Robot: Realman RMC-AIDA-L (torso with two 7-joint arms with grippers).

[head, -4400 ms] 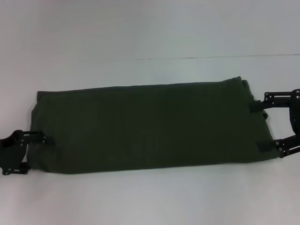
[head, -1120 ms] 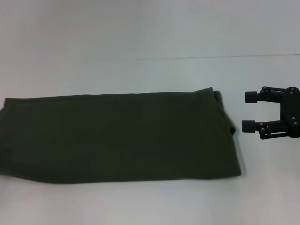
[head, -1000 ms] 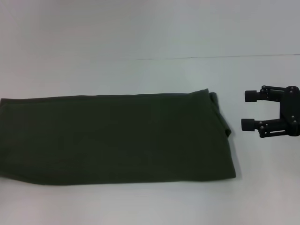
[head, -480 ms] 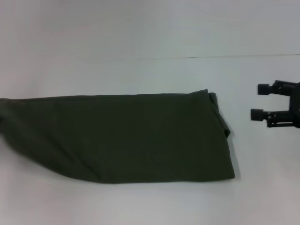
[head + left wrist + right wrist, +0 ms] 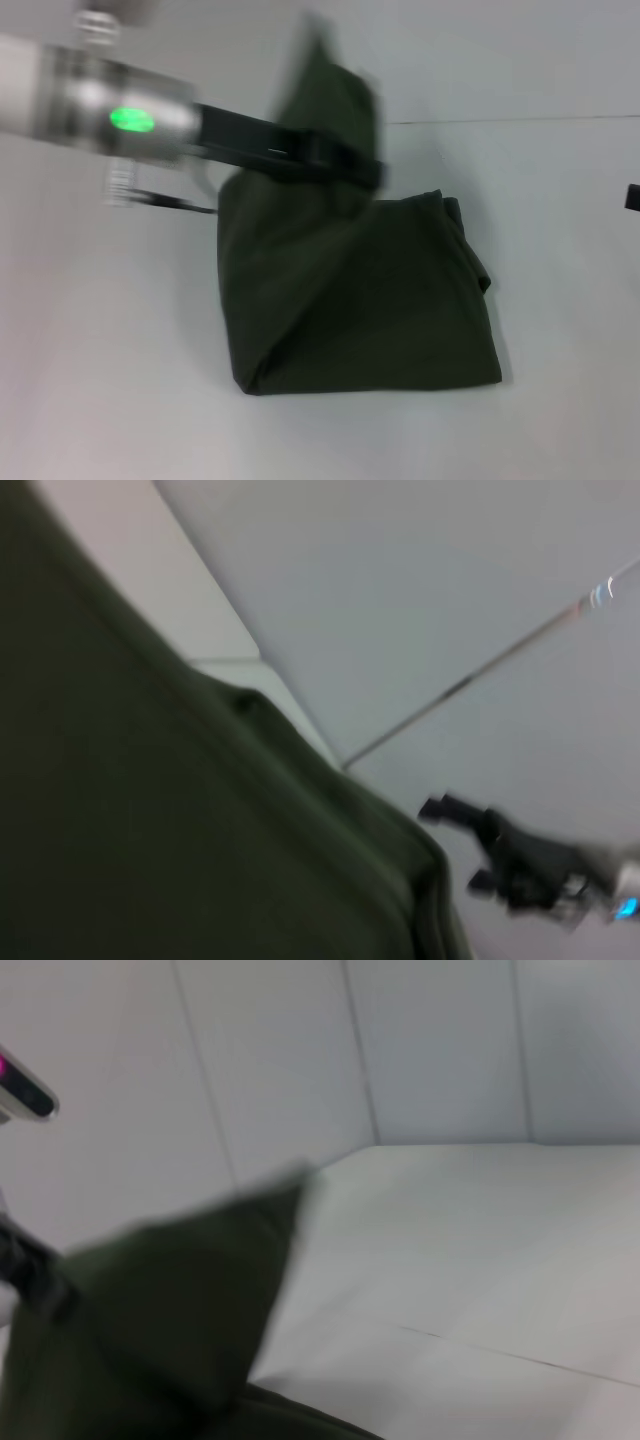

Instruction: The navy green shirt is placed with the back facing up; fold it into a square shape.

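Note:
The navy green shirt (image 5: pixel 370 300) lies on the white table as a long folded band, plain side up. My left gripper (image 5: pixel 348 162) is shut on its left end and holds that end raised above the middle of the band, so the cloth hangs down in a slanted fold. The lifted cloth fills the lower left half of the left wrist view (image 5: pixel 150 830) and shows in the right wrist view (image 5: pixel 150 1330). My right gripper (image 5: pixel 633 197) is at the far right edge, apart from the shirt. In the left wrist view it (image 5: pixel 452 845) shows open and empty.
The white table (image 5: pixel 560 400) has a thin seam line (image 5: pixel 500 120) running across behind the shirt. My left arm (image 5: pixel 110 115), with a green light, reaches in from the upper left above the table. Pale wall panels (image 5: pixel 440 1050) stand beyond.
My left gripper has lifted the shirt's left end and swung it up and to the right over the band. My right gripper has drawn back to the right edge.

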